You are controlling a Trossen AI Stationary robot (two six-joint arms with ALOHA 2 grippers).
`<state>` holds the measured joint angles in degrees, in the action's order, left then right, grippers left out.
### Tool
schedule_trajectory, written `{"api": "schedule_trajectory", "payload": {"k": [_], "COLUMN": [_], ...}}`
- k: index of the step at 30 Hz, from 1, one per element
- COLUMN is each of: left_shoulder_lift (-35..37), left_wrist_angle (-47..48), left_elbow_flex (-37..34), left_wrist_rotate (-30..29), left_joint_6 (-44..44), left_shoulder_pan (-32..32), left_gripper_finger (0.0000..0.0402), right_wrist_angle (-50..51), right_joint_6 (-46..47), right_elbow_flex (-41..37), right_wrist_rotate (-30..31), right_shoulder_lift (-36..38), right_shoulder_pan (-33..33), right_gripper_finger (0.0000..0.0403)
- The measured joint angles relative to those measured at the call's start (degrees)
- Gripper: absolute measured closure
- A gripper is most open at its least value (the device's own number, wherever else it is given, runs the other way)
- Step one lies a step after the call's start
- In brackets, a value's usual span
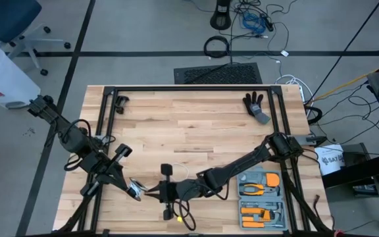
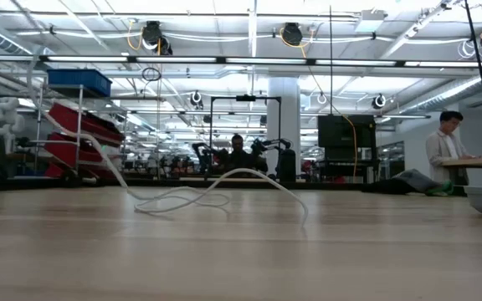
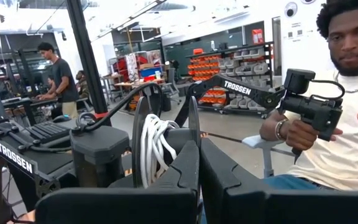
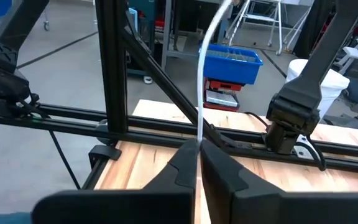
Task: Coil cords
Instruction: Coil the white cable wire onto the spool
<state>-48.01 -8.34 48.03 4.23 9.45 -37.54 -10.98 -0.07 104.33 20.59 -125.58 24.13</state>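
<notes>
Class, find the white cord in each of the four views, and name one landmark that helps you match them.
High view: too thin to trace; its reel shows at bottom centre, at the left gripper.
Low view: the white cord loops over the table, centre-left.
Left wrist view: wound on the reel, centre.
Right wrist view: rises from the shut right gripper, centre.
Landmark: the wooden table, in all but the left wrist view.

Dark six-joint arms: two are counted, each with one gripper, left gripper (image 1: 137, 191) and right gripper (image 1: 158, 192).
Thin white cords (image 2: 216, 188): one.
Round black reels (image 3: 143, 143): one.
Black gloves (image 1: 255, 105): one, near the worktop's far right corner.
Grey tool trays with orange-handled tools (image 1: 262, 197): one.
</notes>
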Motion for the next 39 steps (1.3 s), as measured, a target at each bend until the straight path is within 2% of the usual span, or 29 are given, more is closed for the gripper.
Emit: {"api": "schedule_trajectory", "payload": {"k": [6, 13, 17, 20, 25, 32, 39], "left_shoulder_lift": [0.0, -0.87, -1.16, -1.16, -1.16, -1.16, -1.16], "left_wrist_angle": [-0.02, -0.09, -0.11, -0.15, -0.09, 4.47, 8.5], "left_elbow_flex": [0.0, 0.0, 0.0, 0.0, 0.0, 0.0, 0.0], "left_wrist_rotate": [0.0, 0.02, 0.02, 0.02, 0.02, 0.02, 0.02], "left_joint_6": [0.0, 0.4, 0.44, 0.43, 0.24, -0.13, -0.14], "left_shoulder_pan": [0.0, 0.02, 0.01, 0.01, 0.0, 0.02, 0.01], "left_gripper_finger": [0.04, 0.04, 0.04, 0.04, 0.04, 0.04, 0.04], "right_wrist_angle": [0.09, 0.86, 1.4, 1.36, 2.84, 16.57, 27.86], "right_joint_6": [1.36, 2.01, 1.96, 2.16, 2.18, 4.81, 5.57], "right_elbow_flex": [0.0, 0.0, 0.0, 0.0, 0.0, 0.01, 0.02], "right_wrist_rotate": [0.03, -1.53, -1.63, -1.41, -1.28, -2.77, -4.34], "right_shoulder_lift": [0.0, 0.0, 0.0, 0.0, 0.07, 3.96, 8.5], "right_shoulder_pan": [-0.14, -0.42, -0.44, -0.45, -0.49, 0.05, 3.91], "right_gripper_finger": [0.0361, 0.0305, 0.0293, 0.0313, 0.0391, 0.0401, 0.0402]}}
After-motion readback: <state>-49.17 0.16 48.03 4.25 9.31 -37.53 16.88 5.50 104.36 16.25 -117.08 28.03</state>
